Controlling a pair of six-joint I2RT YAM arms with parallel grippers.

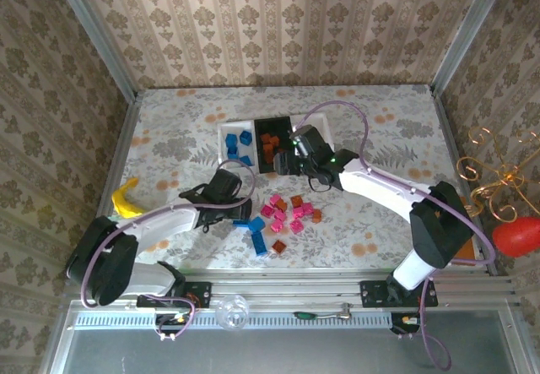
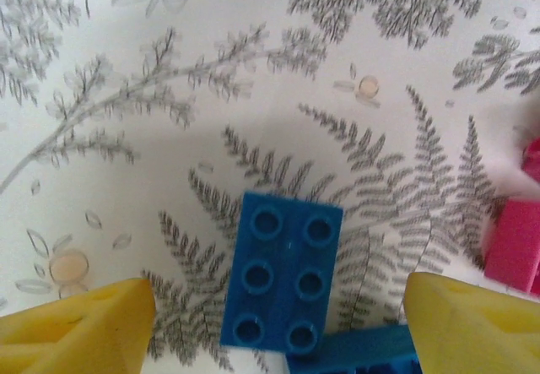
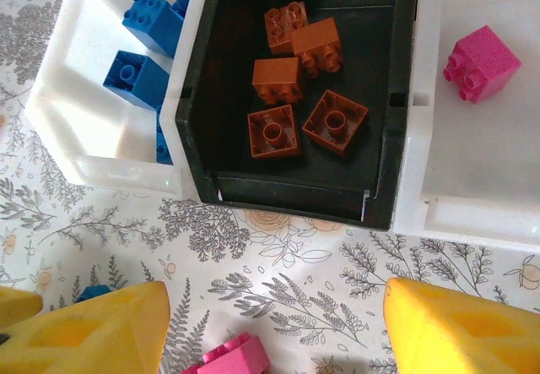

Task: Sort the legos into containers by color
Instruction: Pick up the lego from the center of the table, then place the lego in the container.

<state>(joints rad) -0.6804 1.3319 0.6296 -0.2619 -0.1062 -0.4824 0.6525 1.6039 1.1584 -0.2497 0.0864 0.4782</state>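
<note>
A small blue plastic lego brick (image 2: 283, 281), six round studs in two rows, lies flat and studs up on the fern-printed tabletop (image 2: 211, 95). A second blue brick (image 2: 354, 359) sits just beside its lower corner, and a bright pink brick (image 2: 515, 243) lies off to the right. The left gripper (image 2: 278, 289) hangs over the six-stud brick released – its yellow fingers (image 2: 76, 327) stand wide on either side and touch neither flank

In the top view the loose legos (image 1: 287, 214), pink and orange-brown with blue ones at their left, lie clustered on the tabletop near the three joined shallow trays (image 1: 253, 142)

The left white tray (image 3: 101, 150) holds blue bricks (image 3: 135, 78), at least three. The middle black tray (image 3: 287, 190) holds five orange-brown bricks (image 3: 277, 81), two of them turned hollow side up. The right white tray (image 3: 472, 214) holds a single pink cube-like brick (image 3: 481, 62). The right gripper (image 3: 274, 315) hovers just in front of the black tray, released and empty – only patterned tabletop lies between its yellow fingers, with a loose pink brick (image 3: 236, 357) close to the left one
</note>
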